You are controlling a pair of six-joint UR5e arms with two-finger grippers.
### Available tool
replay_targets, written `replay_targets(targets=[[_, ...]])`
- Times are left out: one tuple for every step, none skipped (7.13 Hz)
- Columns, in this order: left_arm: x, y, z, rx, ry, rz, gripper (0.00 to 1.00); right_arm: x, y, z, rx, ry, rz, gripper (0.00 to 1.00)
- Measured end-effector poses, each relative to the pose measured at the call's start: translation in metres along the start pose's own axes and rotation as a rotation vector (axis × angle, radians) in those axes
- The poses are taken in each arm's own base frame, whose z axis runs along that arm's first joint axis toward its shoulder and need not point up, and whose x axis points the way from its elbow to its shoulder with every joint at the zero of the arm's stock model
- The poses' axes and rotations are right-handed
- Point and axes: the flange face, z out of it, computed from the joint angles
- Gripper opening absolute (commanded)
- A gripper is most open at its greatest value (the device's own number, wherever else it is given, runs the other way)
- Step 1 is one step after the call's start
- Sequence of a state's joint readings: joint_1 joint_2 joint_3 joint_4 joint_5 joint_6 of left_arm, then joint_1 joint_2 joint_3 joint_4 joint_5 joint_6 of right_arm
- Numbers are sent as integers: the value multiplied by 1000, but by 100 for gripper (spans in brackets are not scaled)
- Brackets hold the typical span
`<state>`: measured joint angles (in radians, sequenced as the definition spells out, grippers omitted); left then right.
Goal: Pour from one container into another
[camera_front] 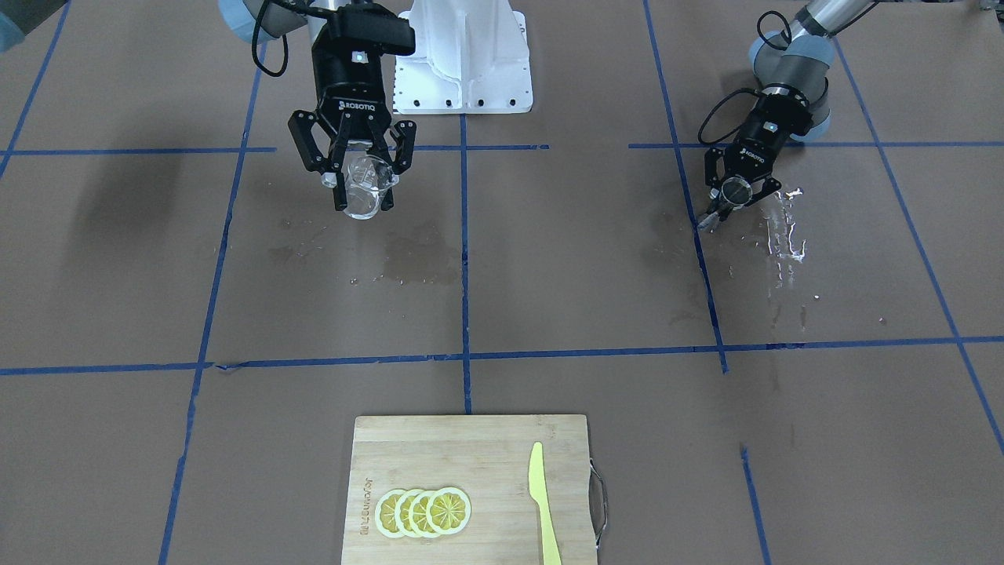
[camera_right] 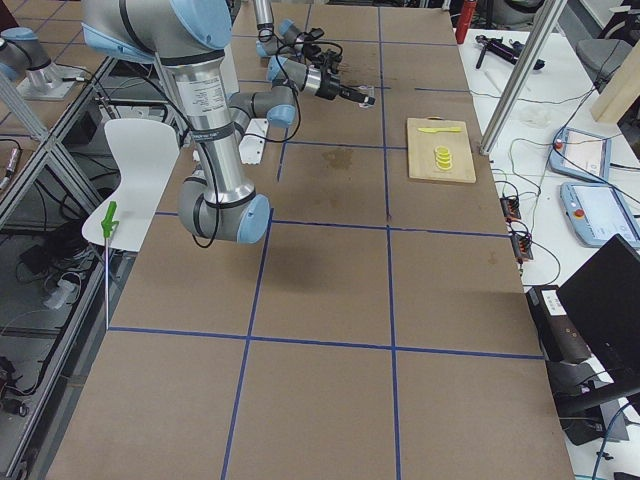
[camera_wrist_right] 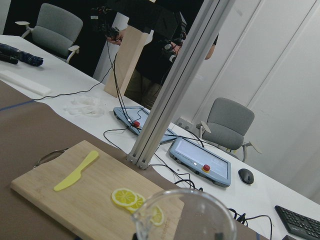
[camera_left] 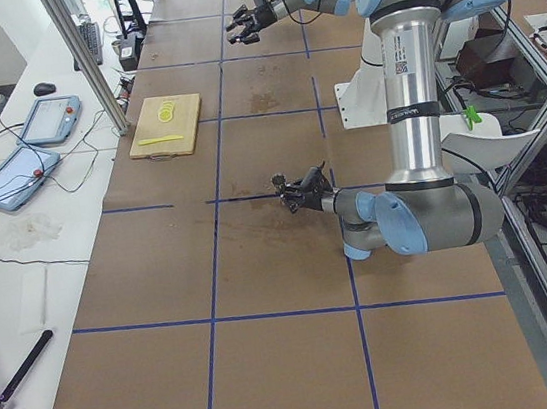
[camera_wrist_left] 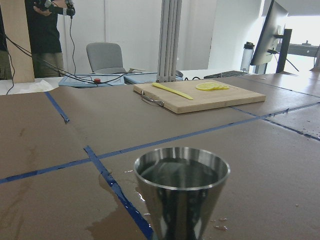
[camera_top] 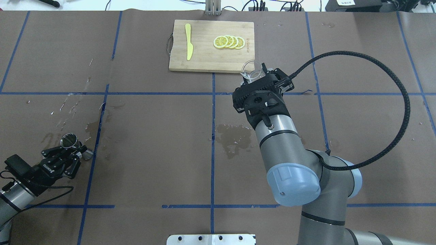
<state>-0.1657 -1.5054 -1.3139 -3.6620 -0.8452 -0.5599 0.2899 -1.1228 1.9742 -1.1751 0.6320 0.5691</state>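
Note:
The clear glass hangs in the air above the table, tilted, and my right gripper is shut on it. Overhead, the glass pokes out past the right gripper, near the cutting board's corner. Its rim fills the bottom of the right wrist view. Far off at the table's other side, my left gripper is shut on the waist of the steel jigger, low over the table. The jigger shows its open cup, and close up the jigger looks dark inside.
A bamboo cutting board holds lemon slices and a yellow knife at the far edge. Wet patches mark the middle of the table, and spilled drops lie beside the jigger. The white robot base stands between the arms.

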Motion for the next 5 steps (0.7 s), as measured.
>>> replay_targets(targets=[[-1,1,0,-1,-1,1,14,0,0,0,0,0,0,0],[-2,2,-1,-3,-2,4,28,0,0,0,0,0,0,0],[-3,3,-1,-5,-3,6,46,0,0,0,0,0,1,0],[-3,3,-2,-6,-3,8,51,0,0,0,0,0,1,0],[-4,3,-2,-7,-3,9,55,0,0,0,0,0,1,0]])
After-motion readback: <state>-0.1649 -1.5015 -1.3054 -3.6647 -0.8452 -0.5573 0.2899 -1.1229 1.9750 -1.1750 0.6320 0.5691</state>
